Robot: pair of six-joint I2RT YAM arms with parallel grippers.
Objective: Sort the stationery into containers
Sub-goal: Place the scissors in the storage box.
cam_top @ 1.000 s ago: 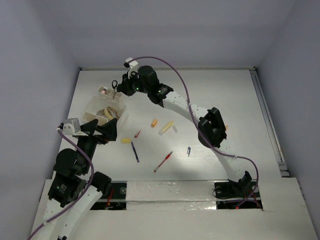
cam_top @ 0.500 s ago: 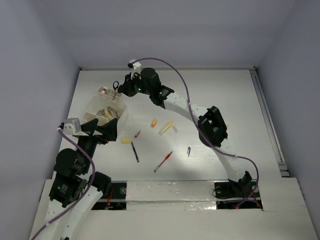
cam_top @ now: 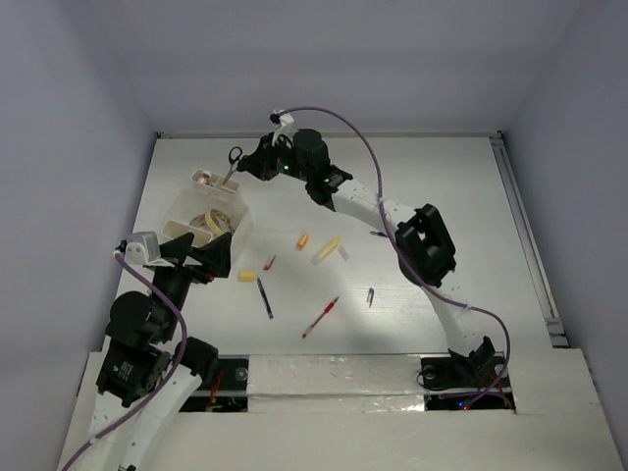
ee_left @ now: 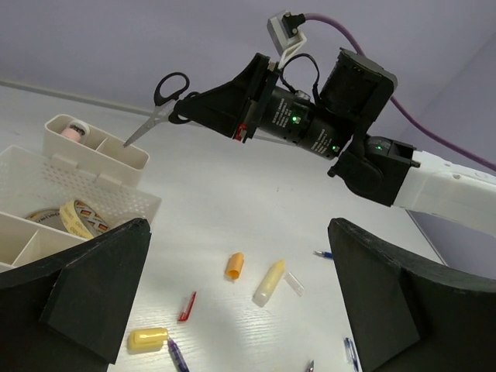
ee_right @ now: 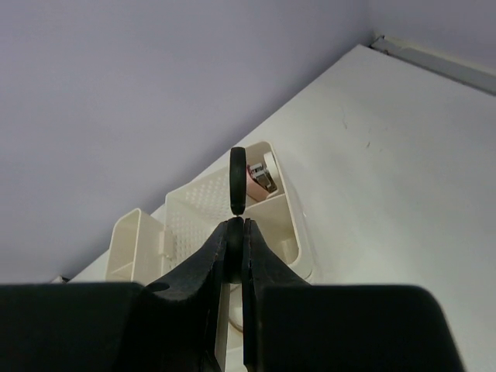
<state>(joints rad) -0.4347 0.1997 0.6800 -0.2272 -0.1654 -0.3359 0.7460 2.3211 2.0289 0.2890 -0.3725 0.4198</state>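
My right gripper is shut on the black-handled scissors, holding them in the air with the blades slanting down toward the far end of the whitish containers. The left wrist view shows the scissors tip just above the small divided box. In the right wrist view the closed fingers pinch the scissors handle. A tape roll lies in the tray. My left gripper stands open and holds nothing, near the containers' front corner.
Loose on the table lie an orange cap, a yellow stick, a yellow cap, a red clip, a blue pen, a red pen and a short blue pen. Walls close in left and behind.
The right arm has moved only slightly with the scissors, which have turned a little. The left arm has not moved.
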